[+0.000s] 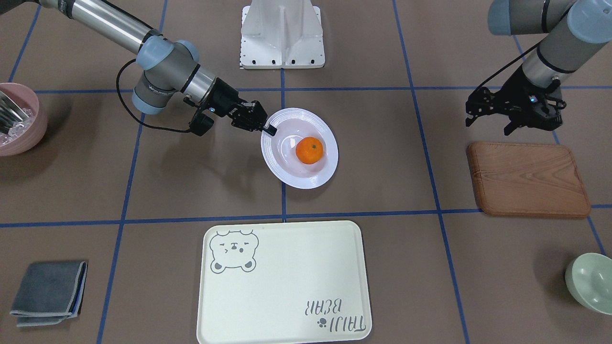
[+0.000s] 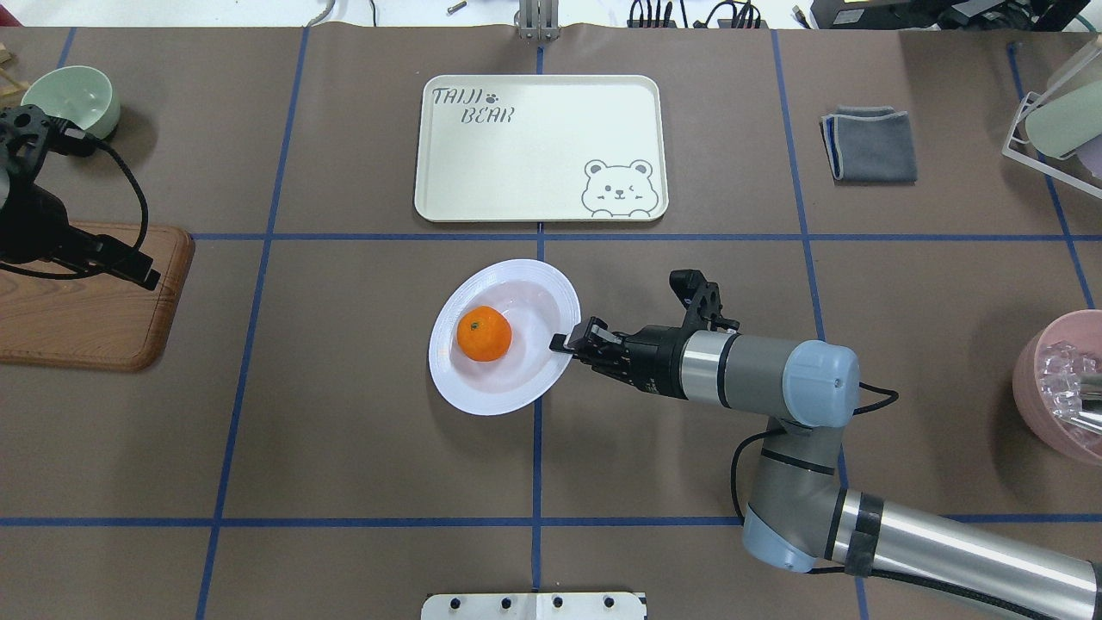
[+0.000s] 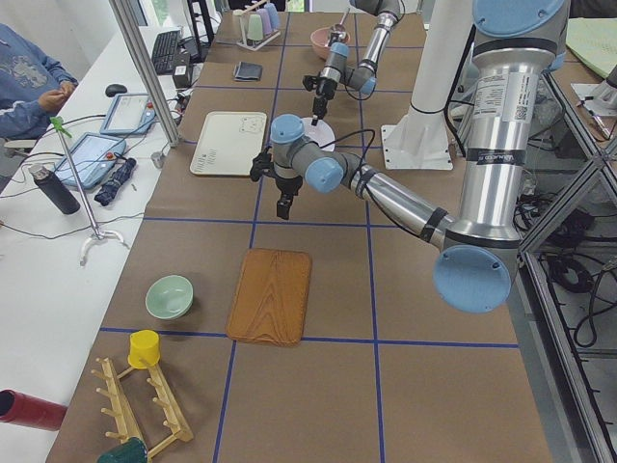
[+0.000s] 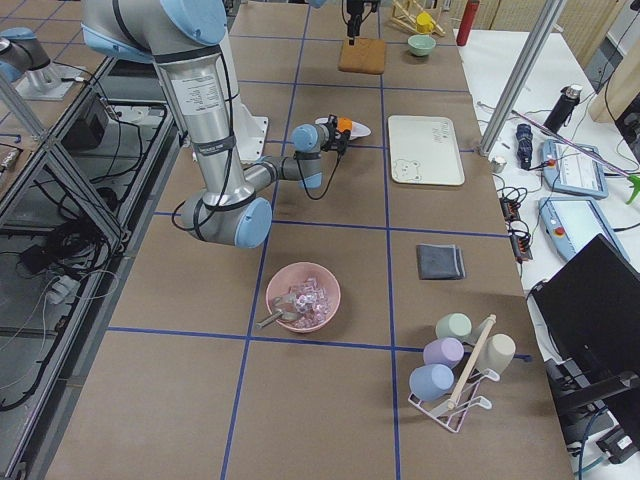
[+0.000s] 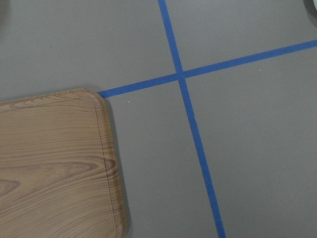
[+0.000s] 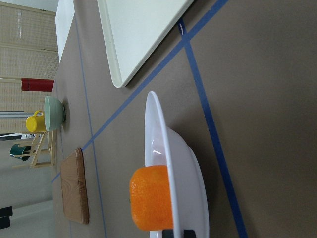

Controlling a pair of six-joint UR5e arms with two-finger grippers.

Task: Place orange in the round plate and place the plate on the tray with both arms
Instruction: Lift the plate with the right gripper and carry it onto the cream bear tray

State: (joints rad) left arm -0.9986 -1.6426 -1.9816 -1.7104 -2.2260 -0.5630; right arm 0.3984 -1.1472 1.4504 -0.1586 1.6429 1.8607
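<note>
The orange [image 1: 309, 150] lies in the well of the white round plate [image 1: 306, 177], on the table's middle behind the tray [image 1: 282, 282]. My right gripper [image 1: 268, 128] is closing on the plate's rim at the side nearest its arm. In the overhead view one finger [image 2: 561, 343] lies over the rim of the plate [image 2: 499, 398], beside the orange [image 2: 483, 333]. The right wrist view shows the plate [image 6: 158, 129] edge-on with the orange [image 6: 151, 198] inside. My left gripper [image 1: 490, 125] hangs open and empty above the wooden board's far edge, well away from the plate. The cream tray [image 2: 538, 146] holds nothing.
A brown wooden board [image 1: 528, 179] lies under my left gripper, with a pale green bowl [image 1: 590, 282] beyond it. A pink bowl with cutlery [image 1: 19, 119] and a folded grey cloth [image 1: 48, 291] sit on my right side. The white robot base [image 1: 282, 36] is at the table's edge.
</note>
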